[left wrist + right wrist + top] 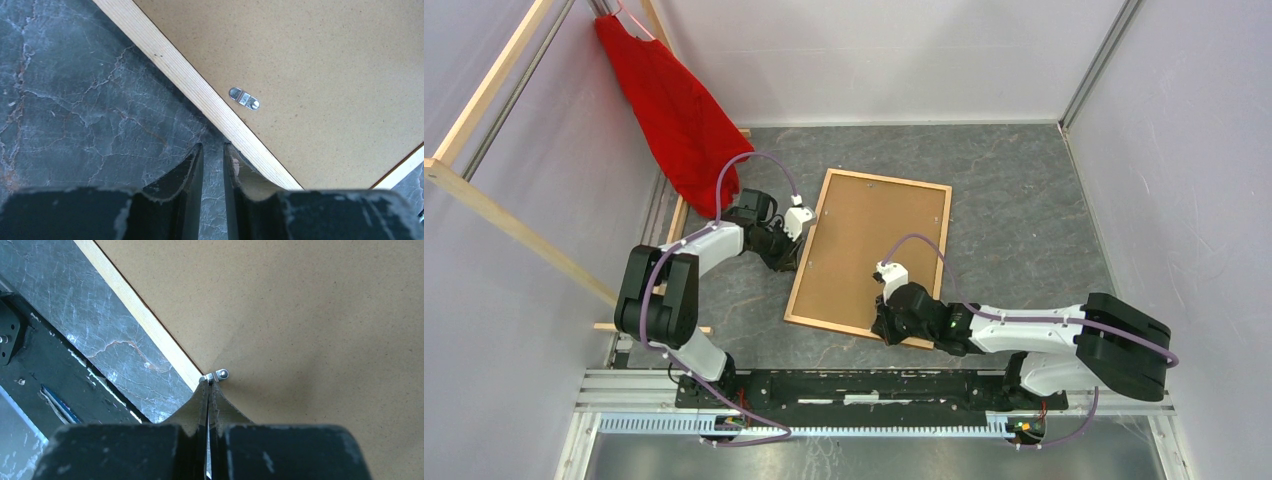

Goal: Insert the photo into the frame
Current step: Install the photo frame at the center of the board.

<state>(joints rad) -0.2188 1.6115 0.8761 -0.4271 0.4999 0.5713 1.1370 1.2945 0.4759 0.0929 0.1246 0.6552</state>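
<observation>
The frame (pixel 889 180) lies face down in the middle of the table, its plain brown board back (pixel 874 235) turned up. The photo is hidden. My left gripper (pixel 792 262) hovers over the table just outside the frame's left rail (pixel 185 75), near a small metal clip (pixel 244 98). Its jaws (pixel 212 146) stand a narrow gap apart with only the table between them. My right gripper (pixel 879 325) is over the frame's near edge. It is shut (pixel 208 382), and its tips touch a metal clip (pixel 218 374) beside the rail (pixel 135 310).
A red cloth (pixel 674 110) hangs at the back left from a pale wooden slat rack (pixel 494 200). White walls close in the back and both sides. The black mounting rail (pixel 874 385) runs along the near edge, close to the frame's near corner.
</observation>
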